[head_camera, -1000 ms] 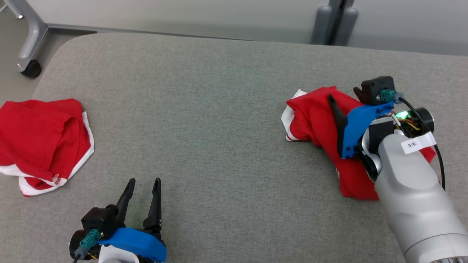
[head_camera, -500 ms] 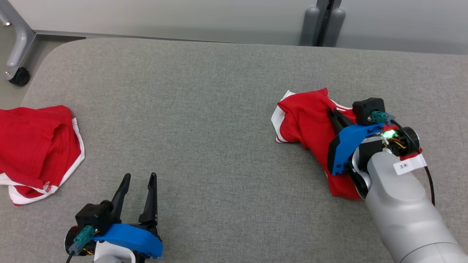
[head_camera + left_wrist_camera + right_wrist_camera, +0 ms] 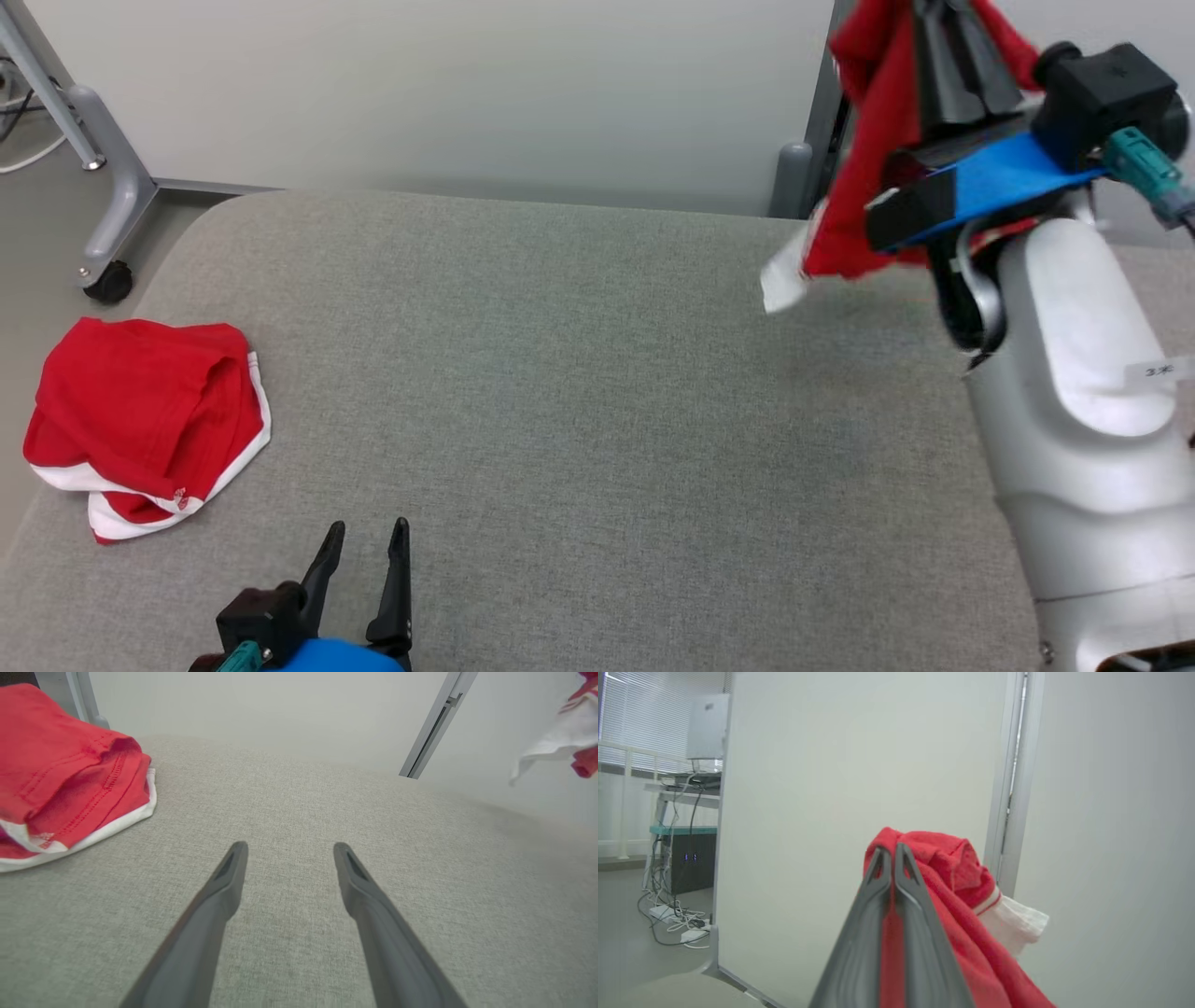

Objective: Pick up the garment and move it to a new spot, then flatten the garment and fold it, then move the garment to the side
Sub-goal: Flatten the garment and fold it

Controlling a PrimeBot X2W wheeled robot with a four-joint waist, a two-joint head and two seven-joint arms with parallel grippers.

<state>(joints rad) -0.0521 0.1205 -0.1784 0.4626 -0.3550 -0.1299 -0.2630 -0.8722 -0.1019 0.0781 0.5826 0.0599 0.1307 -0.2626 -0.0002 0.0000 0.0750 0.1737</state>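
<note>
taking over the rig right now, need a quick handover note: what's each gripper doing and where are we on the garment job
The right gripper is shut on the red garment, holding it high above the far right of the grey table, with the cloth hanging clear.
The left gripper is open and empty, low over the table's near left.
A second red garment lies crumpled at the table's left end.
Done: pickup. Left: set it down in a new spot, flatten, fold, move aside.
</note>
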